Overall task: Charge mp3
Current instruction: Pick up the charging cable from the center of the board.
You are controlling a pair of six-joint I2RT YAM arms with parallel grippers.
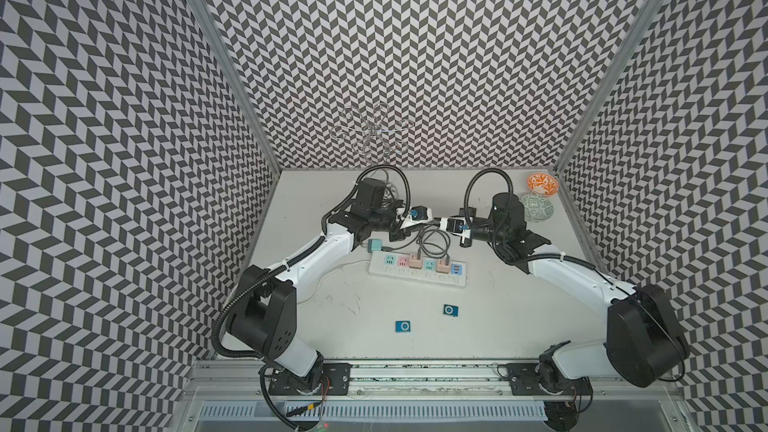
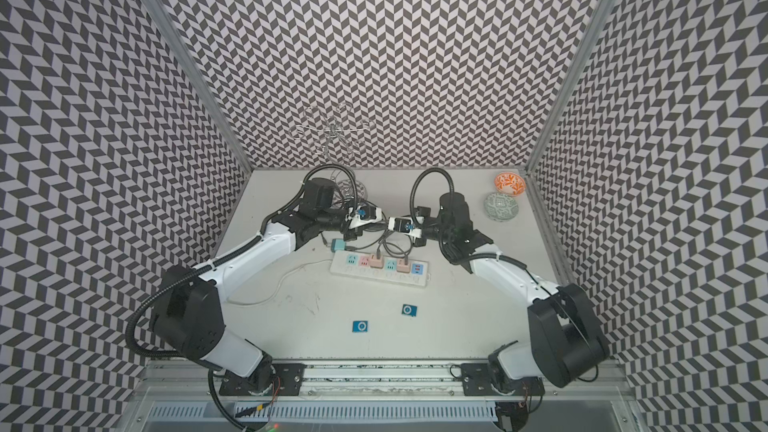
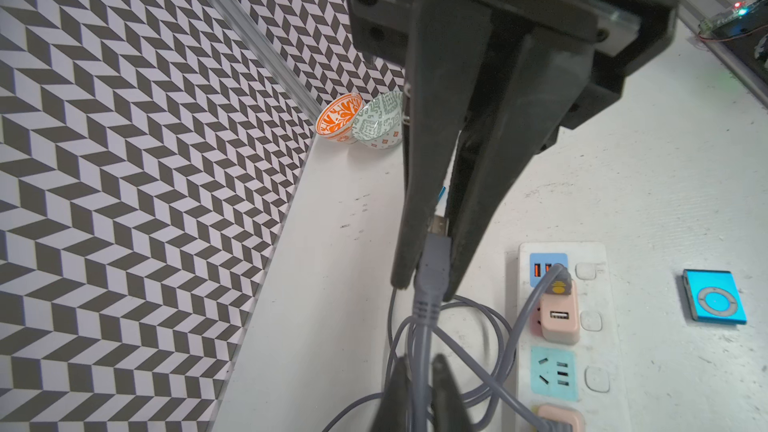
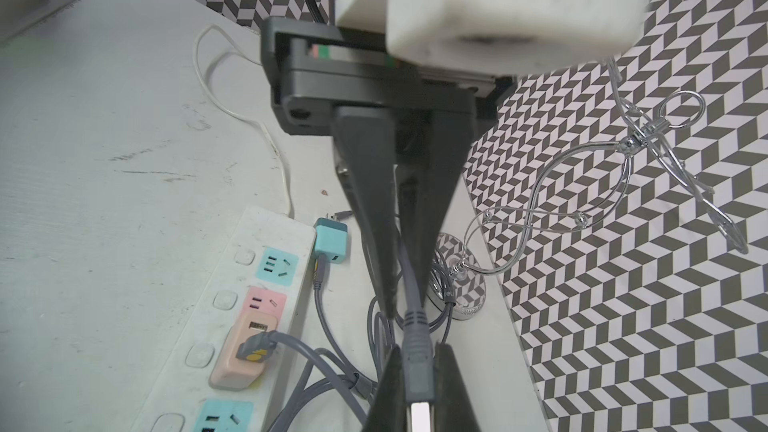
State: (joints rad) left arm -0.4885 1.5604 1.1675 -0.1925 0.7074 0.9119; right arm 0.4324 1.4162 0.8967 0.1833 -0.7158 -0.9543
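Two blue mp3 players (image 1: 403, 326) (image 1: 450, 310) lie flat on the table, near the front, with no gripper near them; one shows in the left wrist view (image 3: 715, 300). Above the power strip (image 1: 417, 274) the grippers meet tip to tip. My right gripper (image 4: 419, 349) is shut on the plug (image 4: 417, 361) of a grey cable, its metal end pointing back between the fingers. My left gripper (image 3: 420, 361) straddles the same cable (image 3: 419, 384) just behind the plug, its jaws slightly apart. In both top views they hover mid-table (image 1: 430, 221) (image 2: 390, 224).
Pink USB adapters (image 3: 559, 317) with grey cables sit in the strip; loose cable loops (image 1: 432, 245) lie behind it. A teal charger (image 1: 375, 245) lies at its left end. Two patterned bowls (image 1: 542, 182) (image 1: 537, 206) stand at the back right, and a wire stand (image 1: 376, 130) at the back.
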